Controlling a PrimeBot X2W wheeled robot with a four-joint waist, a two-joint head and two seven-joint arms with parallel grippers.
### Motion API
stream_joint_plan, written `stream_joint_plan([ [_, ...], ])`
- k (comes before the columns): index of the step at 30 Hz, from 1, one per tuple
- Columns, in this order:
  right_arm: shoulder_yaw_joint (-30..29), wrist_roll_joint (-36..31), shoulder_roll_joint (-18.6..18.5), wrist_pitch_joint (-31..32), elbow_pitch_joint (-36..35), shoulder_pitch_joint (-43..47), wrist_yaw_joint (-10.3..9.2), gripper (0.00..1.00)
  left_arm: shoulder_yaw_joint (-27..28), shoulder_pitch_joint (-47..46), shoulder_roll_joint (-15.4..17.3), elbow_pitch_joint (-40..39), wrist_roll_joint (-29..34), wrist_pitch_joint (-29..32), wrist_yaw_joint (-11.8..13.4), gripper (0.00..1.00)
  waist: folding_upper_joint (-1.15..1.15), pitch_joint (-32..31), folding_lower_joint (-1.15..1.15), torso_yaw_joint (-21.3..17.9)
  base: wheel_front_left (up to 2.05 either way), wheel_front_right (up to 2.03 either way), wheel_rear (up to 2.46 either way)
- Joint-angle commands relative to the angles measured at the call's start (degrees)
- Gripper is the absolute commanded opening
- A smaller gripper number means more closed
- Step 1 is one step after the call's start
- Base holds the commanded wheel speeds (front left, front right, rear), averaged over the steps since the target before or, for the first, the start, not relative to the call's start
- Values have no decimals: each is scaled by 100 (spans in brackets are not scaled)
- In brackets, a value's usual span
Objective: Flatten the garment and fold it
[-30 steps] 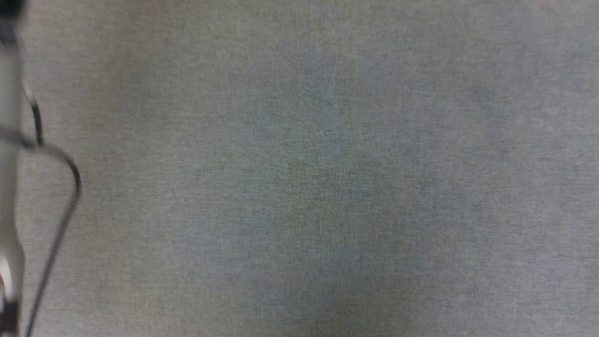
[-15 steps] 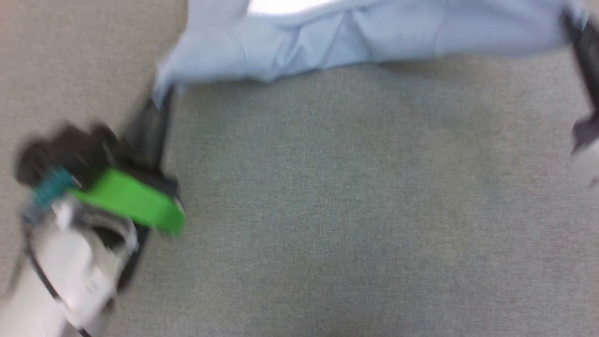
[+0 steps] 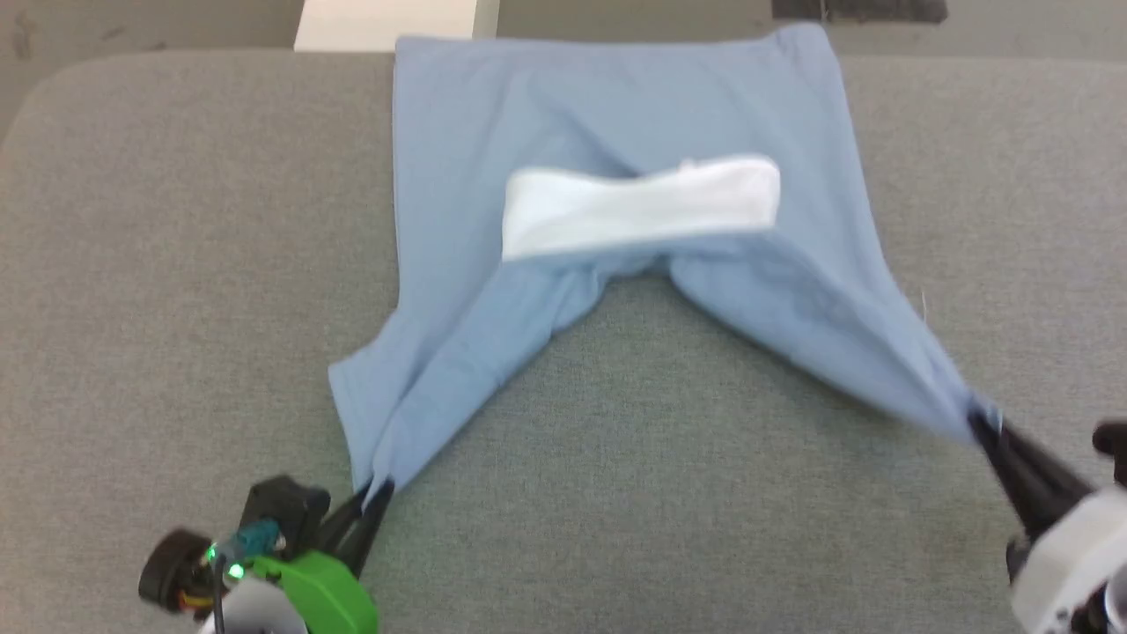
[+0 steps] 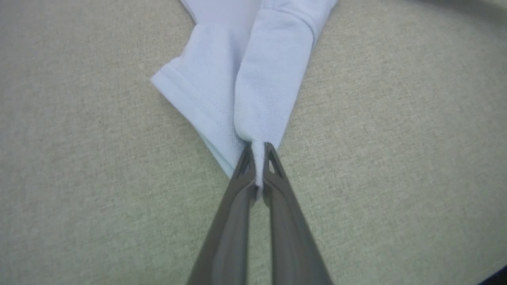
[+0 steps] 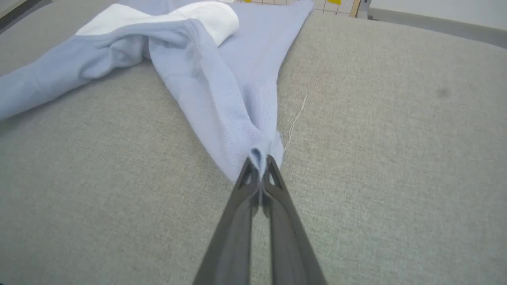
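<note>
The garment point(image 3: 616, 114), a light blue knit shirt with a white panel point(image 3: 638, 207), lies on the grey padded table point(image 3: 176, 220), its far hem at the back edge. Two near corners are drawn toward me in a wide V. My left gripper point(image 3: 374, 493) is shut on the left corner, beside a stitched sleeve hem point(image 4: 190, 99); the pinched cloth shows between its tips point(image 4: 258, 152). My right gripper point(image 3: 982, 423) is shut on the right corner, and in the right wrist view point(image 5: 259, 160) a fold of blue cloth point(image 5: 222, 103) bunches at the tips.
The grey table's rounded back corner point(image 3: 35, 97) lies at the upper left. Beyond the back edge stand a pale block point(image 3: 387, 22) and a dark object point(image 3: 858, 9). A loose thread point(image 5: 295, 118) trails off the cloth by my right gripper.
The head camera has swung up from bare grey table to the whole garment and both grippers. How the arms themselves moved cannot be told apart from the camera's motion.
</note>
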Motion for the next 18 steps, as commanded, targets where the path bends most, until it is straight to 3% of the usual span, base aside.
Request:
stream_joint_plan([
  [1, -20, 162, -3, 61, 46, 184, -10, 0, -10, 144, 22, 52, -109, 24, -14, 0, 0, -170, 1, -19, 0, 0, 0],
  [6, 29, 621, -214, 371, 166, 734, -10, 0, -60, 438, 30, 104, -396, 269, 2, 0, 0, -347, 1, -19, 0, 0, 0],
  [11, 97, 975, -421, 1067, 257, 1302, -10, 0, -98, 724, 125, 49, -677, 635, 51, 0, 0, -436, 1, -24, 0, 0, 0],
  [18, -54, 1130, -435, 1674, 205, 1843, -10, 0, -73, 1135, 252, -142, -994, 987, 243, 0, 0, -410, 1, -18, 0, 0, 0],
])
